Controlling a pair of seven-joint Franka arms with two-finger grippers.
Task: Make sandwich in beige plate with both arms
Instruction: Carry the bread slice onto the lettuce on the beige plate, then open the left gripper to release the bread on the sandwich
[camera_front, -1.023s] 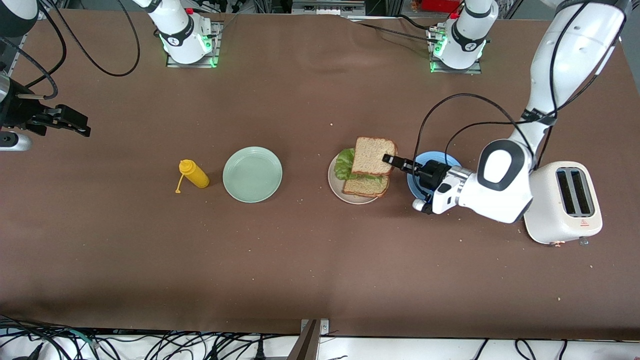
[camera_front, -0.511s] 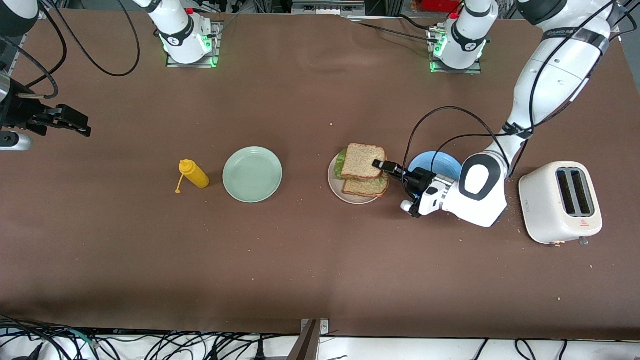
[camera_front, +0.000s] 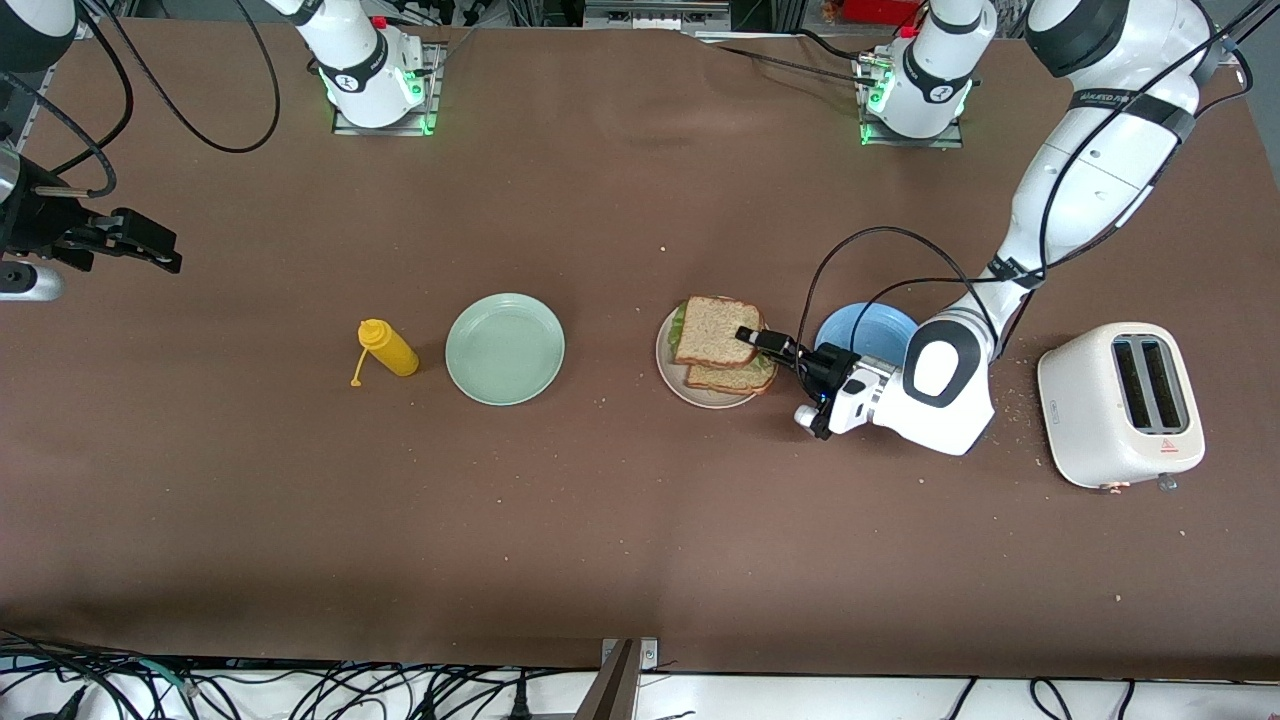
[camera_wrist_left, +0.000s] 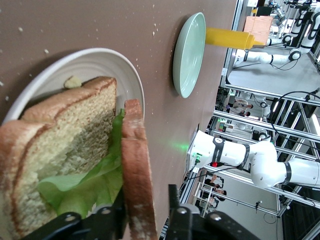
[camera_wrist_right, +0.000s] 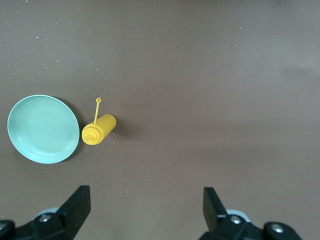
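Note:
The beige plate (camera_front: 672, 372) holds a bottom bread slice (camera_front: 738, 379) with green lettuce (camera_front: 679, 322) on it. The top slice (camera_front: 712, 331) lies on the lettuce, shifted a little toward the robots' bases. My left gripper (camera_front: 752, 338) reaches in low from the blue plate's side. In the left wrist view the left gripper (camera_wrist_left: 146, 192) has its jaws around the top slice's crust edge (camera_wrist_left: 137, 165): one finger touches it, and a narrow gap shows at the other. My right gripper (camera_front: 150, 250) waits open and empty above the right arm's end of the table; it shows likewise in the right wrist view (camera_wrist_right: 146, 192).
A blue plate (camera_front: 880, 325) lies beside the beige plate, under the left arm's wrist. A white toaster (camera_front: 1120, 402) stands at the left arm's end. A mint-green plate (camera_front: 505, 348) and a yellow squeeze bottle (camera_front: 388, 348) lie toward the right arm's end. Crumbs dot the brown table.
The left gripper came down and moved toward the right arm's end, bringing the raised top slice down onto the lettuce. The right arm has not moved.

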